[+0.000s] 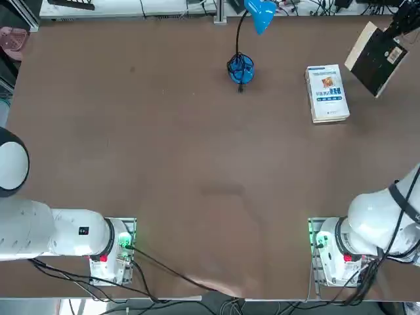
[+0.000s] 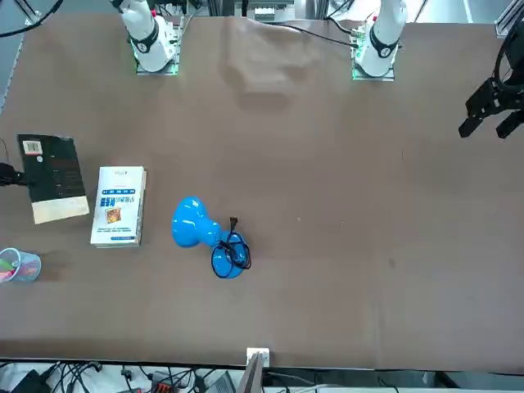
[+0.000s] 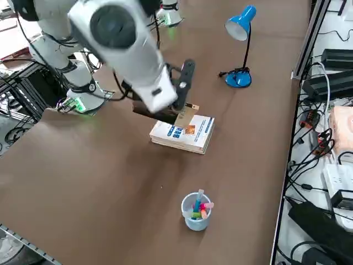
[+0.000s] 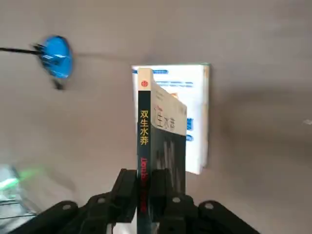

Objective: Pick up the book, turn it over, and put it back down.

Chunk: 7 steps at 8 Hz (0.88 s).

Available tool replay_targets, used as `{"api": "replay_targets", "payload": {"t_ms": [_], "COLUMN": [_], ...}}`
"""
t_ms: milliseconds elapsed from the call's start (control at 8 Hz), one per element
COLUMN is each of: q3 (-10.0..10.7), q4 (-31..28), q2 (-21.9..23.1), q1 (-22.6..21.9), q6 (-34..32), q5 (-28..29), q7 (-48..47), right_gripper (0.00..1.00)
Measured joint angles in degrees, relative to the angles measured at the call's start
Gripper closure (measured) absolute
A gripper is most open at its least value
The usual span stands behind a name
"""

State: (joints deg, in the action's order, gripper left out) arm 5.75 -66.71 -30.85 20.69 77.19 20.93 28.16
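The right gripper [image 4: 146, 192] is clamped on the book [image 4: 158, 146], fingers pressed against both covers at one end, holding it clear of the table [image 1: 164, 164] at the far right corner. In the wrist view its black spine faces the camera, with a small red round mark at the end, yellow characters "双生水莽" and red lettering below, too blurred to read. In the top view its black cover carries a small pale label [image 1: 394, 55] near one corner, and the page edges show. The white book [image 1: 327, 92] with blue print and an orange picture lies flat beneath and beside it. A blue desk lamp [image 1: 246, 46] stands nearby; a cup of coloured pens [image 3: 197, 211] sits near the table edge.
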Motion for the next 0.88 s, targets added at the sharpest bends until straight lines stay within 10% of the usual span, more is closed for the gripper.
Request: {"api": "replay_targets", "payload": {"t_ms": [875], "q3": [-0.5], "q4": [-2.9], "q2": [5.1], "q1": [-27.8], "q6": [1.9], "q5": [-39.7], "q7": [-27.5], "right_gripper": [0.89]}}
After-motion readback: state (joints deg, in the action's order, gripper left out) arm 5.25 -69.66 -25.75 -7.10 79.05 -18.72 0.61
